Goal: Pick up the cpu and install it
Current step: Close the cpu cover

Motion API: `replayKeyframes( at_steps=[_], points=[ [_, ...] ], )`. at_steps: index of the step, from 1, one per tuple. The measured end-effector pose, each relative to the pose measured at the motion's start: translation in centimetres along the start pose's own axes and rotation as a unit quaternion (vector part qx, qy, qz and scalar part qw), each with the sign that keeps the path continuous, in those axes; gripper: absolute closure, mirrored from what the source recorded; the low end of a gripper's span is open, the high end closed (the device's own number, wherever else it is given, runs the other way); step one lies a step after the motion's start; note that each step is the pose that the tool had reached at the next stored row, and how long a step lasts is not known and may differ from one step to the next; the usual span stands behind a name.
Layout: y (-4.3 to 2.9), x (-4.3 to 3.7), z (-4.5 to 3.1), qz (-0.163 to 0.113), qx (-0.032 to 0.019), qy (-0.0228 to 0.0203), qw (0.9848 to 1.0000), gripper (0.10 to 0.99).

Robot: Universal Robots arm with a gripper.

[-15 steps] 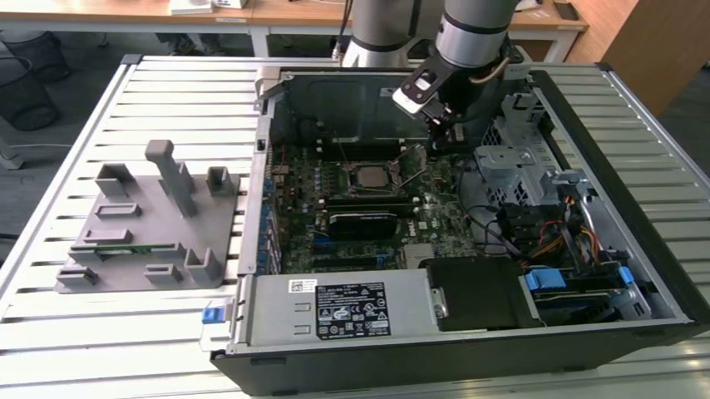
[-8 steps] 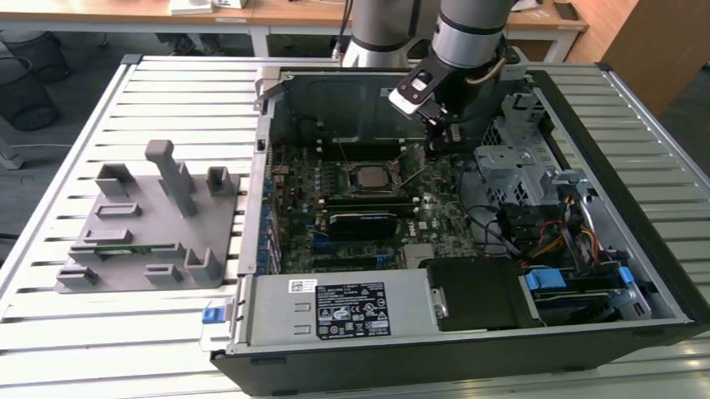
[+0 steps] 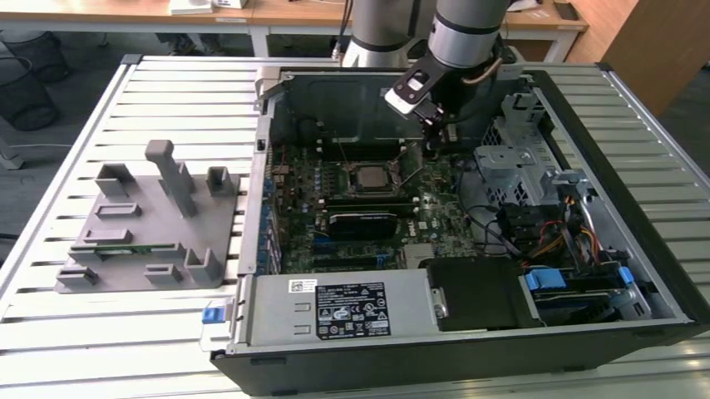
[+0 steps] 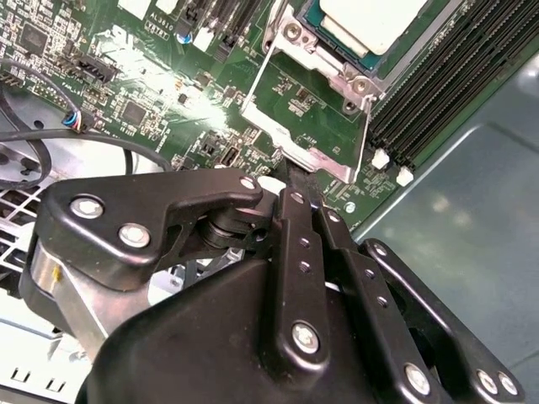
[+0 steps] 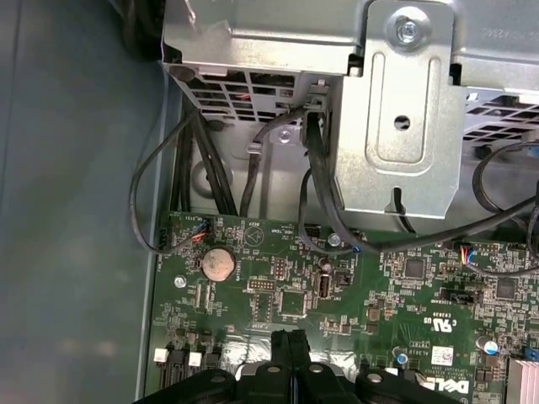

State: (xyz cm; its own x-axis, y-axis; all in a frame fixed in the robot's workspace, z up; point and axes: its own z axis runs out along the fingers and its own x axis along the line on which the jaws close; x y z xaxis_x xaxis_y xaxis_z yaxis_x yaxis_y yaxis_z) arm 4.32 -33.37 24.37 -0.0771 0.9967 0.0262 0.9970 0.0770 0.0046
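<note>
— In the exterior view, cpu (image 3: 373, 177) location?
— Seated in the socket, mid-motherboard (image 3: 291, 179); my gripper (image 3: 433, 143) hangs at its 2 o'clock.
— Second wrist view?
— My fingers (image 4: 290, 227) are closed together, tips beside the metal socket frame (image 4: 333, 77).
— First wrist view?
— Closed fingers over the motherboard.

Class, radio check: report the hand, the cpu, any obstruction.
Robot hand shut, empty, at socket edge. The cpu sits in socket. Nothing covers it.

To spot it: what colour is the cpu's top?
The cpu is pale silver-grey, clearest in the second wrist view.
</note>
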Motion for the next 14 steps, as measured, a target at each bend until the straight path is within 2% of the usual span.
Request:
replayKeyframes(
  at_steps=[14],
  points=[
    [-1.14,0.09,0.0,0.0,0.0,0.0,1.0,0.98]
  ],
)
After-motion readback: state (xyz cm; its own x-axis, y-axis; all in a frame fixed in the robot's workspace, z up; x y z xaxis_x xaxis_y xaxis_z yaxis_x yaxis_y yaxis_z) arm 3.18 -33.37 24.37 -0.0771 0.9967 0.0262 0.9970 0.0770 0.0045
